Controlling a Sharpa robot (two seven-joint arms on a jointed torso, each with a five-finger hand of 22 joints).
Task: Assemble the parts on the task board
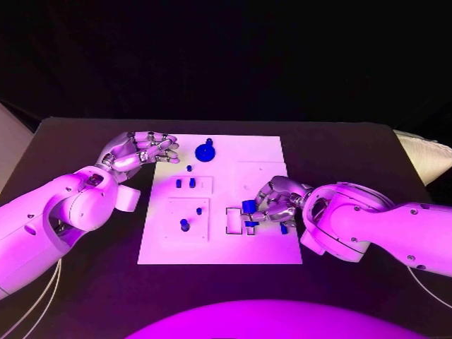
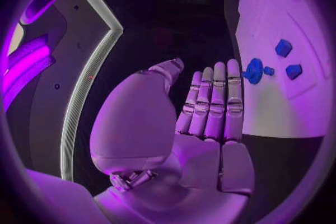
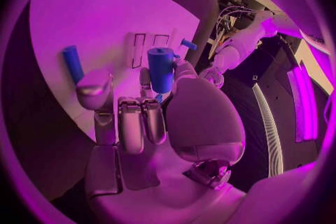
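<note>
The white task board [image 1: 256, 159] lies mid-table. My right hand [image 1: 275, 200] hovers over its right side and pinches a blue cylinder [image 3: 160, 69] between thumb and fingers, upright above the board [image 3: 105, 17]. A second blue peg [image 3: 72, 63] lies on the board beside the fingers. My left hand [image 1: 143, 152] sits at the board's far left corner with fingers [image 2: 213, 101] straight and nothing in it. A round blue part with a knob [image 1: 205, 151] rests just past its fingertips, the same round part [image 2: 253, 71] showing in the left wrist view.
Two short blue pegs [image 1: 186, 183] stand in a raised square on the board's left half, and another blue piece [image 1: 184, 224] stands in the square nearer me. Black outlines are marked beside my right hand. Black table [image 1: 83, 141] surrounds the board.
</note>
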